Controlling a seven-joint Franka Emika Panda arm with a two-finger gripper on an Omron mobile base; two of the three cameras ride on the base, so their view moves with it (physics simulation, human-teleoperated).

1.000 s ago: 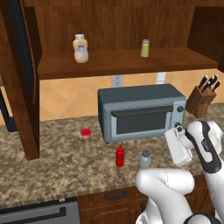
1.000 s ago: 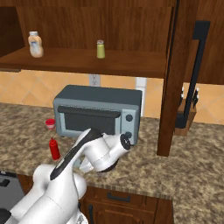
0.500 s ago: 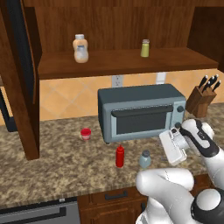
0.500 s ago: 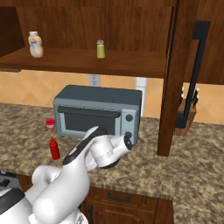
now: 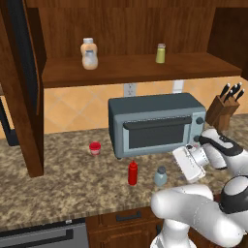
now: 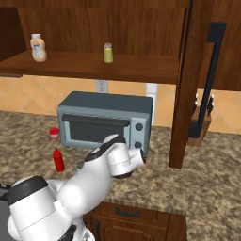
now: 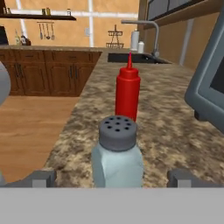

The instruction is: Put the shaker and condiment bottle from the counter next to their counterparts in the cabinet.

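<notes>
Crowding the shaker (image 7: 117, 153) — condiment bottle (image 7: 127, 89), toaster oven (image 7: 209, 83).

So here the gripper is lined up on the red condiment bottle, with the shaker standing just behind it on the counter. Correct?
Not quite: the order is reversed. In the hand view the open gripper is lined up on the shaker, which stands nearest, between the fingertips; the red condiment bottle stands just behind it on the counter.
</notes>
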